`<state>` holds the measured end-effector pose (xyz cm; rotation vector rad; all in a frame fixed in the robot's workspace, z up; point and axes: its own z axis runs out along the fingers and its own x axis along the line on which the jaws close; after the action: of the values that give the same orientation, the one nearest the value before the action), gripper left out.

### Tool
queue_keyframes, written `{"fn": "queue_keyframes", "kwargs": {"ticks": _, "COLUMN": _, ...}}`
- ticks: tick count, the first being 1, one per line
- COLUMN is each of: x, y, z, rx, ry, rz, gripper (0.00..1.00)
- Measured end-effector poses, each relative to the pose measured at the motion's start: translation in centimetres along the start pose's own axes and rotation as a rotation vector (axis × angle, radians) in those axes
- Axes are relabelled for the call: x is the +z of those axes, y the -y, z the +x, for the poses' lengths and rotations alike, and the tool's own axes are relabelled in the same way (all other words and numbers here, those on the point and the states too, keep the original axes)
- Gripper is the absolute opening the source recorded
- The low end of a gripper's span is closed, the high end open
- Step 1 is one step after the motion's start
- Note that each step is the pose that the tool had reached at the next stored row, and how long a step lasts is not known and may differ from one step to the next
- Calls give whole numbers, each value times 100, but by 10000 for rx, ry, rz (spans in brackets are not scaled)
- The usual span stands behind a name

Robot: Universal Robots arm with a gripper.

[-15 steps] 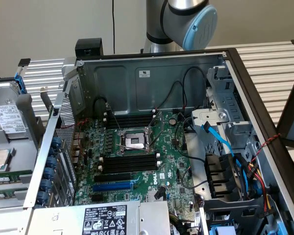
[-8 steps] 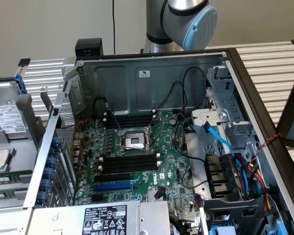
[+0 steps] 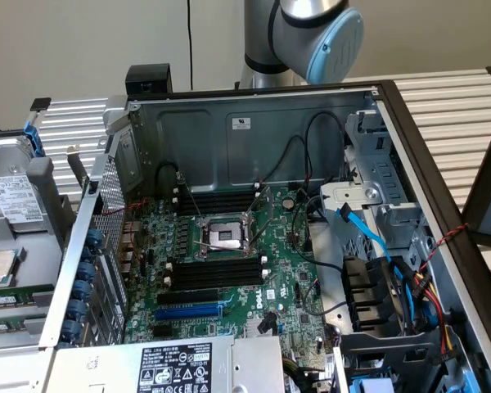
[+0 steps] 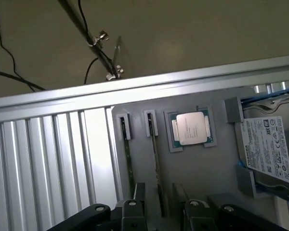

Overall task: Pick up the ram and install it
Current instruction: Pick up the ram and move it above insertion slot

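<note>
Two ram sticks stand on edge in holders of a grey tray (image 4: 139, 130). They are long, narrow and dark green: one ram stick (image 4: 128, 159) and a second ram stick (image 4: 157, 168) beside it. My gripper (image 4: 159, 199) hovers over the tray, open, with its dark fingers (image 4: 138, 195) either side of the second stick's near end, and I see no contact. On the motherboard (image 3: 229, 286) in the open computer case, black ram slots (image 3: 217, 270) with white end clips lie on both sides of the CPU socket (image 3: 227, 236). The arm's elbow (image 3: 311, 33) rises behind the case.
The tray also holds a loose CPU (image 4: 191, 129) and a hard drive (image 4: 269, 149); both show at the exterior view's left, CPU (image 3: 0, 266) and hard drive (image 3: 16, 201). A blue slot (image 3: 188, 311), cables (image 3: 368, 237) and a drive cage (image 3: 376, 295) crowd the case.
</note>
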<state>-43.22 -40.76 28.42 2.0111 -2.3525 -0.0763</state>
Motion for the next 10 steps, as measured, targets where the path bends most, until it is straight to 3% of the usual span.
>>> {"fn": "queue_keyframes", "kwargs": {"ticks": 3, "x": 53, "y": 13, "z": 36, "rx": -114, "ry": -9, "rz": -2, "gripper": 34}}
{"fn": "queue_keyframes", "kwargs": {"ticks": 4, "x": 71, "y": 18, "z": 47, "rx": -153, "ry": -11, "rz": -1, "gripper": 27}}
{"fn": "queue_keyframes", "kwargs": {"ticks": 10, "x": 178, "y": 61, "z": 168, "rx": -267, "ry": -19, "rz": -1, "gripper": 27}}
